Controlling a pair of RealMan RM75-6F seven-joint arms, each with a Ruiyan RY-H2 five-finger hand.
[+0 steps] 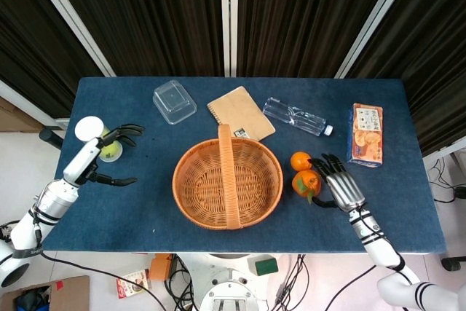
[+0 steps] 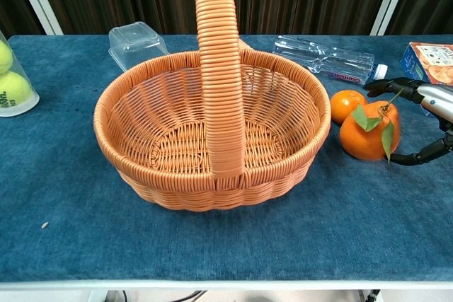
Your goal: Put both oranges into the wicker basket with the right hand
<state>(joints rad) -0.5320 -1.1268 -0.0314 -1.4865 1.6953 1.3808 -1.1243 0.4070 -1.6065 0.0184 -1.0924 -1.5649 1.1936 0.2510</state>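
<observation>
Right hand (image 1: 341, 186) spread open beside two oranges (image 1: 305, 172); one empty basket (image 1: 227, 183)

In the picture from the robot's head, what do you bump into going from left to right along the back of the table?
Clear plastic container → brown notebook → water bottle → snack box.

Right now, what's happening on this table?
The right hand has its fingers spread around the leafy orange, which sits on the blue table with the smaller orange, beside the wicker basket. No lift shows, and the basket holds nothing. The left hand hovers open by the tennis ball tube.
</observation>
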